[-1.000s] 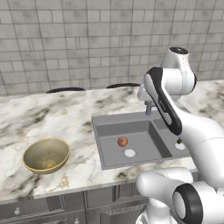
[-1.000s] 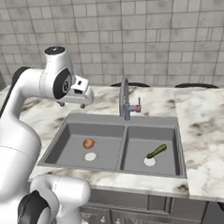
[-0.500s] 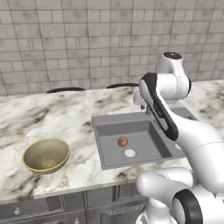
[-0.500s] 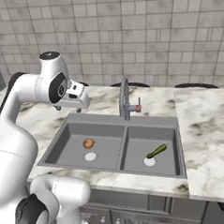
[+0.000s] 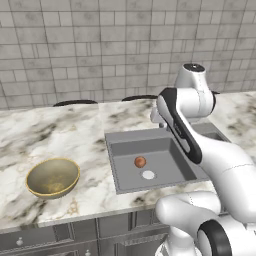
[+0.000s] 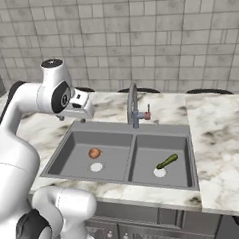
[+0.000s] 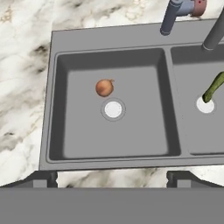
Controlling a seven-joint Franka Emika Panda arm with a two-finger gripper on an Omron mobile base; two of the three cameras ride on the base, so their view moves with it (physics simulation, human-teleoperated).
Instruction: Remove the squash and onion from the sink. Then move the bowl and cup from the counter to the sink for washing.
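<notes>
With its jaws spread wide and empty above the sink (image 7: pixel 46 131), the gripper (image 7: pixel 112 178) risks nudging the round onion (image 7: pixel 104 87), lying at 11 o'clock of the drain, so it rolls off, while the squash (image 7: pixel 213 89) waits in the other basin.

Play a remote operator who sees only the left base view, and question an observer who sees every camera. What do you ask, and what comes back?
Operator: I see the onion in one basin. Where is the squash?
Observer: In the other basin of the sink, the squash lies with one end by a white drain hole.
Operator: Is the gripper open?
Observer: Yes, the gripper is open and empty, high above the onion's basin.
Operator: Which way does the faucet point?
Observer: The faucet stands behind the divider, its spout out over the basins.
</notes>
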